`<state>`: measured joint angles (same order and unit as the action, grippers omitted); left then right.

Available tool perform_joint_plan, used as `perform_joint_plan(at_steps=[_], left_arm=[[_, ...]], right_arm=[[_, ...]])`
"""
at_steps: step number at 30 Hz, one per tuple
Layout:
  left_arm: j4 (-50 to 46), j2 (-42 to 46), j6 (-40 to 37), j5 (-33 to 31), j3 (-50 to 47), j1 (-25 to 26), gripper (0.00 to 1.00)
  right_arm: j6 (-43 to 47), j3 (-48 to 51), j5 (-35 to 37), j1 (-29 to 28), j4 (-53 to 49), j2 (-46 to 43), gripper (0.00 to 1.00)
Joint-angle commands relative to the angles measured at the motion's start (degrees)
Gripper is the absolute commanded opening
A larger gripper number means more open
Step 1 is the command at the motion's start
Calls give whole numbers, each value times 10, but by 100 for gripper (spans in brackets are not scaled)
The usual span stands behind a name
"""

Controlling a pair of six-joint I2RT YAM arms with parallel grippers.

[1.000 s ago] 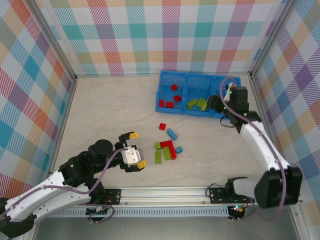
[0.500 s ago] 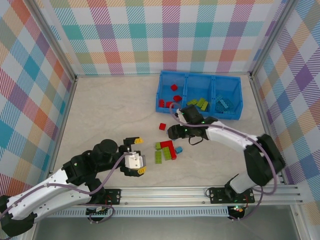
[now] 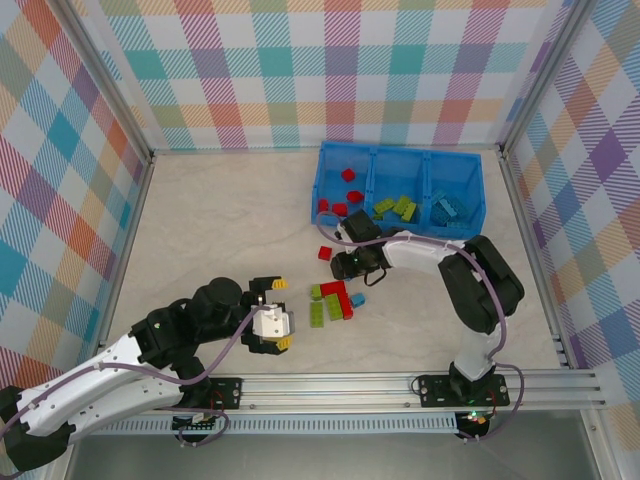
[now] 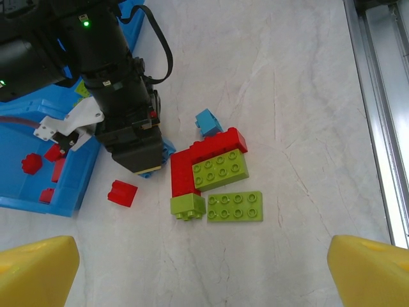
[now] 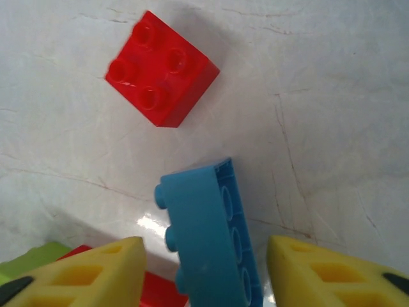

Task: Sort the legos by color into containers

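Note:
A light blue lego [image 5: 208, 236] lies on its side between the yellow fingers of my right gripper [image 5: 204, 256], which is open, with a gap on each side. That gripper [image 3: 348, 265] is low over the table beside a lone red lego [image 3: 324, 253] [image 5: 161, 68]. A cluster of red legos [image 3: 337, 293] and lime green legos [image 3: 317, 312], plus a small blue one [image 3: 357, 299], lies just in front. The blue tray's containers [image 3: 455, 231] hold red, green and blue legos, left to right. My left gripper [image 3: 282, 313] hovers open, left of the cluster.
Checked walls enclose the table on three sides. A metal rail [image 3: 400, 385] runs along the near edge. In the left wrist view the right arm [image 4: 121, 109] stands between the tray [image 4: 64, 192] and the cluster [image 4: 217, 169].
My right arm swung from the tray's right compartment down to the table over the blue lego, and its fingers narrowed. The left gripper crept slightly toward the near edge.

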<state>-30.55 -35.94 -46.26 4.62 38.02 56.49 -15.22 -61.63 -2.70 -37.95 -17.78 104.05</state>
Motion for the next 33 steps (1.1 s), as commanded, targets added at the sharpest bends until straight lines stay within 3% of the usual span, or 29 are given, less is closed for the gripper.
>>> perform_joint_plan(at_steps=[1, 8, 13, 16, 20, 25, 33], left_arm=[[-7, 0, -11, 3, 1, -2, 100], [4, 11, -14, 12, -6, -2, 100], [62, 12, 64, -20, -8, -6, 100], [102, 11, 131, -35, -7, -20, 100], [139, 13, 204, -68, -5, -42, 100], [159, 7, 315, -141, 18, -66, 100], [153, -8, 357, -133, 34, -100, 100]], right_arm=[[6, -4, 16, -4, 6, 0, 41], [-6, 43, 41, -3, 46, -69, 24], [-35, 96, 78, 12, 93, -179, 21], [-80, 131, 61, 65, 134, -254, 21], [-118, 144, 22, 179, 153, -318, 18], [-85, 88, 29, 289, 136, -300, 18], [-82, -36, 27, 392, 158, -154, 18]])
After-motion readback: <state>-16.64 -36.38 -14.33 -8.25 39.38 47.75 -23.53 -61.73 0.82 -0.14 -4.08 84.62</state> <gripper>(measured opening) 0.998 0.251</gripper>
